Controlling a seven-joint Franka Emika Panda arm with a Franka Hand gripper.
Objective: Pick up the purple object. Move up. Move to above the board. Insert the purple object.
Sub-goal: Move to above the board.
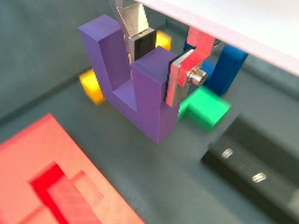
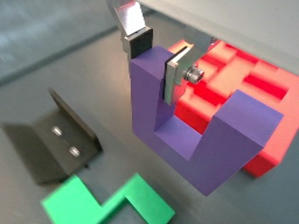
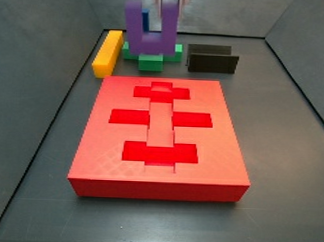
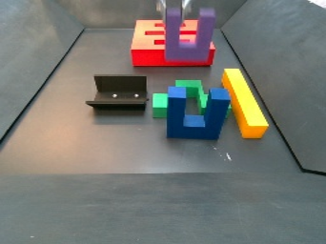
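Clamping one upright arm of the purple object (image 2: 193, 131) between its silver finger plates, the gripper (image 2: 160, 54) holds the piece aloft, U opening upward, so the base bar hangs lowest and can go down first. In a side view the purple object (image 3: 152, 31) hangs clear of the floor, over the green block (image 3: 152, 61) near the far edge of the board (image 3: 159, 133), not yet over its cutouts. Beside them lie the yellow bar (image 3: 108, 52) and the fixture (image 3: 211, 59); the blue piece (image 4: 197, 112) stands by the green block. Judging by this, the carry toward the board remains.
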